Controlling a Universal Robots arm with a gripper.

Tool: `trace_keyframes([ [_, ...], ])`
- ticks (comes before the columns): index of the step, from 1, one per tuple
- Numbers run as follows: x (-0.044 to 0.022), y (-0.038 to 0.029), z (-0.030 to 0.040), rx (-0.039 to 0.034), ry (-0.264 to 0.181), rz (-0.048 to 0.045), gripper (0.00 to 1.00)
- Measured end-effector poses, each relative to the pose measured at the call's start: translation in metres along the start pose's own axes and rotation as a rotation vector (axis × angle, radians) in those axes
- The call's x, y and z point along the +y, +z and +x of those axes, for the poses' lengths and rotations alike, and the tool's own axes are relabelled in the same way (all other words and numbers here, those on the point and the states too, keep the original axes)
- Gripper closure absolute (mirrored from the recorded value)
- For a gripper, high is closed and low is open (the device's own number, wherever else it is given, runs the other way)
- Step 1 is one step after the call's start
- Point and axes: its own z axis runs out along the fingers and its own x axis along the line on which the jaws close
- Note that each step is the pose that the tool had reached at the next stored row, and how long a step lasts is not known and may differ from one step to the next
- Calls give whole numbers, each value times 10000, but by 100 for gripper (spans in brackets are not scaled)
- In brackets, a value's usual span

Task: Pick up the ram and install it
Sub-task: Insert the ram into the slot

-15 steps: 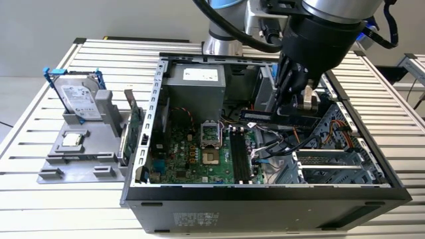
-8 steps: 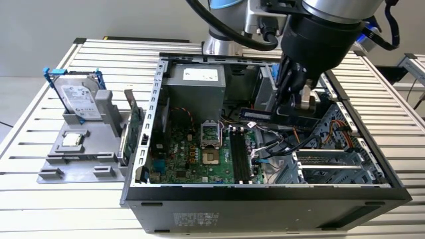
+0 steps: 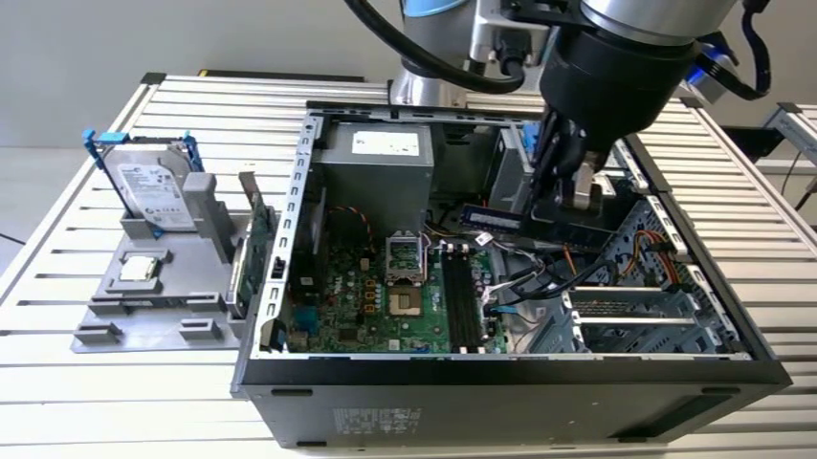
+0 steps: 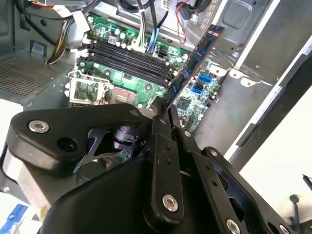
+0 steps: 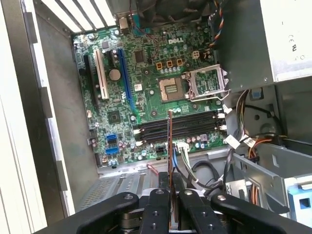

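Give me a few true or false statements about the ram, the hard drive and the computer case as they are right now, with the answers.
1. The gripper has its jaws shut on the ram. True.
2. The ram is already seated in the motherboard. False: it is held in the air over the board, and the memory slots look empty.
3. The hard drive stands on the grey holder outside the case, at the exterior view's left. True.
4. The case is closed by a side panel. False: it lies open, with the motherboard in plain view.
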Motion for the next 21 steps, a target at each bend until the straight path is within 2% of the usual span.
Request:
trace_keyframes([
  [21,0,0,0,-35,1168,12,100],
])
